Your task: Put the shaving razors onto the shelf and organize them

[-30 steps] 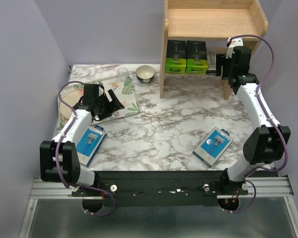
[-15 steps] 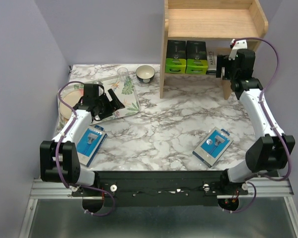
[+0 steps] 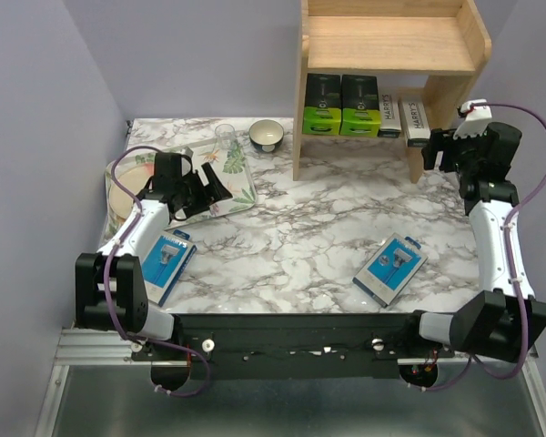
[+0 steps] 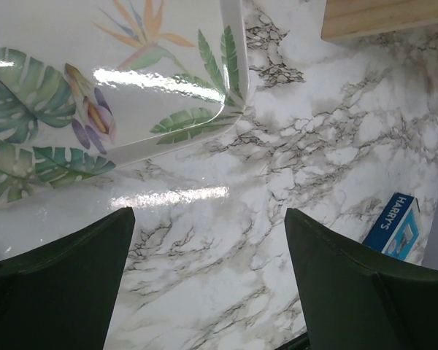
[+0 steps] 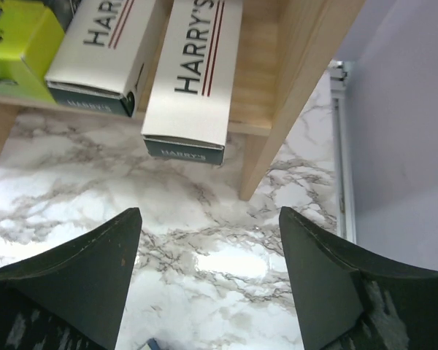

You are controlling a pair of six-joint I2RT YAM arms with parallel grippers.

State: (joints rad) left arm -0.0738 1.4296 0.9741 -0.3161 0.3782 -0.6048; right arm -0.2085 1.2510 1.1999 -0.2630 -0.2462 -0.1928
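Note:
The light-wood shelf point(image 3: 396, 41) stands at the back right. On its lower tier lie two black boxes with lime-green ends point(image 3: 340, 105) and two white HARRY'S boxes point(image 3: 402, 116); these also show in the right wrist view point(image 5: 193, 73). The right one sticks out over the tier's front edge. Two blue-and-white razor packs lie on the table, one at the left point(image 3: 166, 260) and one right of centre point(image 3: 390, 268). My right gripper point(image 3: 439, 147) is open and empty, just right of the shelf. My left gripper point(image 3: 211, 189) is open and empty over the floral tray's near corner.
A floral tray point(image 3: 227, 177) with a clear glass flask point(image 3: 226, 139) lies at the left, a round beige plate point(image 3: 126, 189) on it. A small dark bowl point(image 3: 267, 136) stands left of the shelf's side panel. In the left wrist view a blue pack's corner point(image 4: 396, 227) shows.
My right gripper has drawn back from the shelf's lower tier to the right and come away empty. The second white HARRY'S box now lies on the tier. The left arm has barely moved.

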